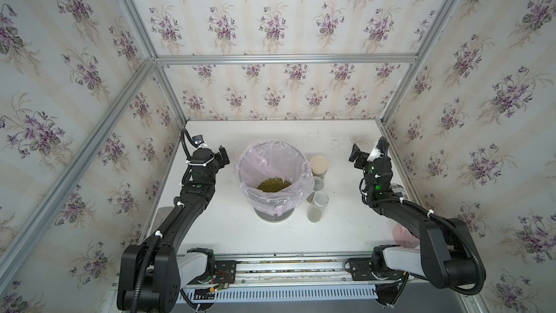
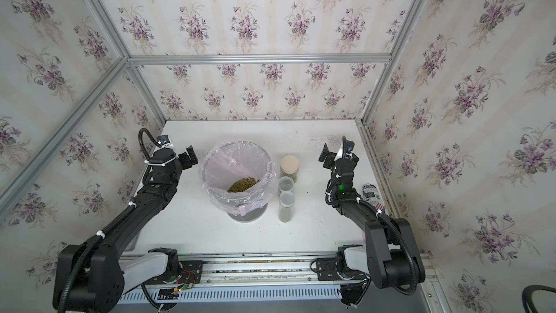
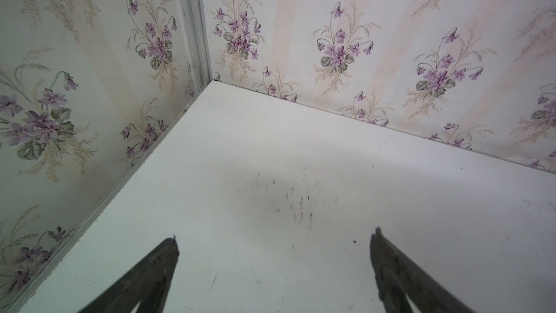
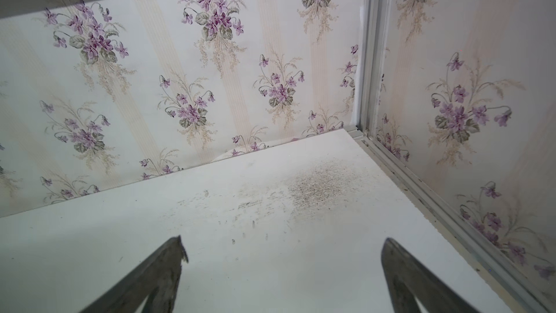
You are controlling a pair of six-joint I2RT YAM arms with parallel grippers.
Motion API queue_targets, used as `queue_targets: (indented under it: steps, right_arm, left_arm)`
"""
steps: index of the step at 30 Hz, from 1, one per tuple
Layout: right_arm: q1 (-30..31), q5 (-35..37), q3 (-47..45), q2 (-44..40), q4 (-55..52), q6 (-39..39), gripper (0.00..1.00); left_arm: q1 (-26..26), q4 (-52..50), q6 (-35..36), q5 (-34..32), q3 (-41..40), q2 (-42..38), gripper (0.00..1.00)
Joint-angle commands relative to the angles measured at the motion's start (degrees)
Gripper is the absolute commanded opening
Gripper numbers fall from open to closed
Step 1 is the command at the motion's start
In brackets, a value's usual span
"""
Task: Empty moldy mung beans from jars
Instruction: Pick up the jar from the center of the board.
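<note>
Lying in a yellowish-green heap, the mung beans [image 1: 273,184] [image 2: 241,186] sit at the bottom of a round bin [image 1: 272,216] lined with a thin pink plastic bag [image 1: 258,164], near the middle of the white table [image 1: 225,230]. Just beside the bin, on the right arm's side, the three jars stand upright in a row running front to back. The wide tan-lidded jar [image 1: 319,166] [image 2: 289,167] is farthest back, the short jar [image 1: 318,183] [image 2: 285,184] stands in the middle, and the tall narrow jar [image 1: 318,206] [image 2: 286,206] is nearest the front. All three have their lids on, and greenish beans show through the clear walls of the tan-lidded and tall jars.

The left gripper [image 1: 224,158] [image 3: 275,236] hangs over bare table on the far side of the bin from the jars. Its jaws are spread wide, with nothing between them and nothing touched. The right gripper [image 1: 356,158] [image 4: 284,242] is likewise spread wide and empty, well apart from the jars, above a scuffed, speckled patch of tabletop near the back corner.

A black-and-white printed can [image 1: 398,191] [image 2: 371,194] lies by the right wall behind the right arm. A pink cup [image 1: 401,234] peeks out under that arm's elbow, its contents hidden.
</note>
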Motion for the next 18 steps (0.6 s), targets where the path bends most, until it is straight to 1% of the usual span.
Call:
queue_targets:
  steps: [1,2,5,7,10,13,14,16,17,18]
  right_arm:
    - [0.6,1.15,4.16,-0.69,-13.13,6.39,1.0]
    - [0.95,2.75,5.1,-1.28,-15.22,8.0,1.0]
    - [0.97,4.62,7.78,-4.22,-21.3,14.01,1.0]
    - [0.89,4.94,12.47,-5.71,-29.16,16.17,1.0]
    - [0.82,3.8,20.31,-6.42,-40.24,16.05,1.0]
    - [0.89,7.32,27.54,-6.06,-51.88,21.03,1.0]
    - [0.67,6.77,28.69,-5.99,-53.11,21.8,1.0]
    - [0.62,3.13,28.9,-7.28,-52.55,21.73,1.0]
    - [0.62,1.29,28.47,-8.21,-52.0,22.25,1.0]
    - [0.54,-1.64,28.65,-8.96,-51.81,21.68,1.0]
  left_arm:
    - [0.06,-9.36,-4.82,-3.16,4.87,-0.99,1.0]
    - [0.07,-10.82,-5.15,-3.31,6.32,-1.26,1.0]
    - [0.01,-16.28,-8.52,-5.24,11.04,-2.41,1.0]
    - [0.03,-22.17,-14.01,-7.28,14.76,-3.29,1.0]
    - [0.01,-32.08,-18.9,-6.46,21.36,-3.69,1.0]
    - [0.28,-43.29,-25.0,-7.12,27.54,-4.15,1.0]
    - [0.4,-44.42,-26.08,-6.73,28.26,-4.68,1.0]
    - [0.57,-44.39,-25.66,-5.11,28.89,-6.24,1.0]
    - [0.58,-44.52,-24.94,-5.57,29.08,-6.9,1.0]
    - [0.59,-45.36,-26.25,-7.21,29.04,-7.8,1.0]
